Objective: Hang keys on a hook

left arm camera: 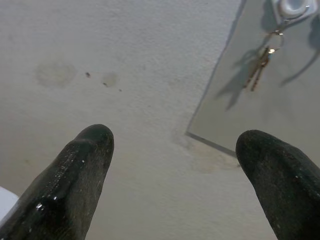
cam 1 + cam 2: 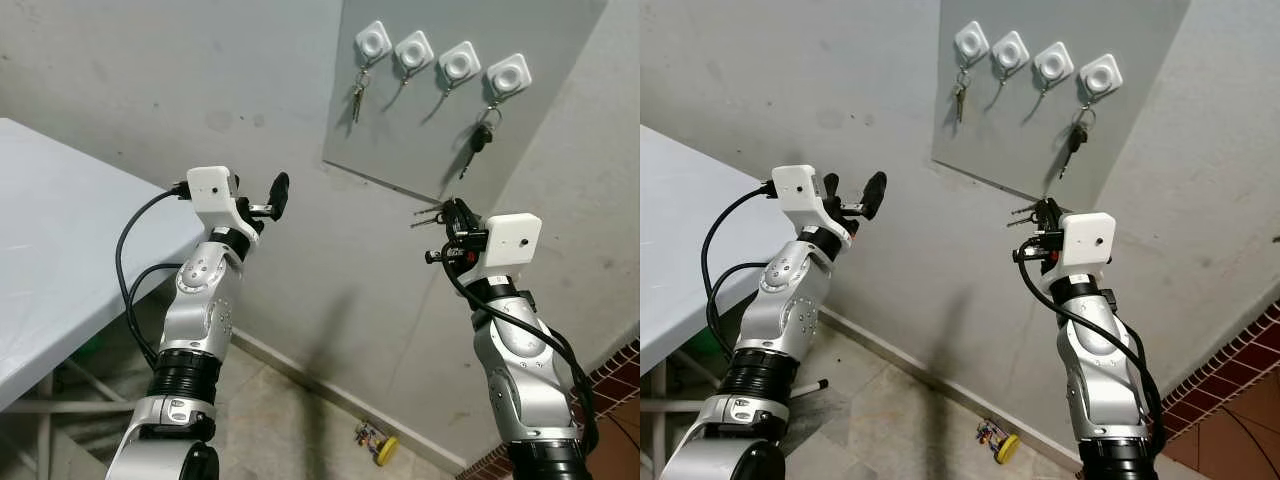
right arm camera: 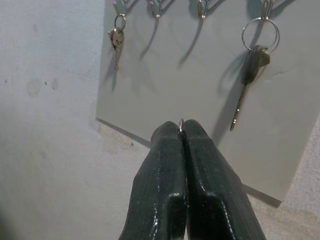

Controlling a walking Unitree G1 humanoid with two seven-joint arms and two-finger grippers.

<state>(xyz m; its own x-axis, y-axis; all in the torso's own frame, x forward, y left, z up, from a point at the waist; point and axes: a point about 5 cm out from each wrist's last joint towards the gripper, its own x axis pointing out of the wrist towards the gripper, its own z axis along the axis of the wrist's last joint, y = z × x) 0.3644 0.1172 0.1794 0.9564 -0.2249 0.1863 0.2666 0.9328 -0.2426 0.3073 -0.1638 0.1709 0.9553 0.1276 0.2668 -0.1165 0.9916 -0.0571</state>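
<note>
A grey board (image 2: 420, 140) on the wall carries a row of white hooks. The leftmost hook (image 2: 373, 40) holds small metal keys (image 2: 357, 97), and the rightmost hook (image 2: 508, 73) holds a black-headed key (image 2: 481, 140). The two middle hooks (image 2: 414, 48) (image 2: 460, 62) are bare. My right gripper (image 2: 455, 215) is raised below the board's lower right part, shut on a set of keys (image 2: 428, 215) that sticks out sideways. The key ring (image 3: 181, 124) peeks out between the fingertips. My left gripper (image 2: 852, 190) is lifted left of the board, open and holding nothing.
A white table (image 2: 60, 250) stands at my left, its corner just under the left arm. On the floor by the wall lies a small yellow object (image 2: 378, 443). Red brick flooring (image 2: 610, 390) shows at the lower right.
</note>
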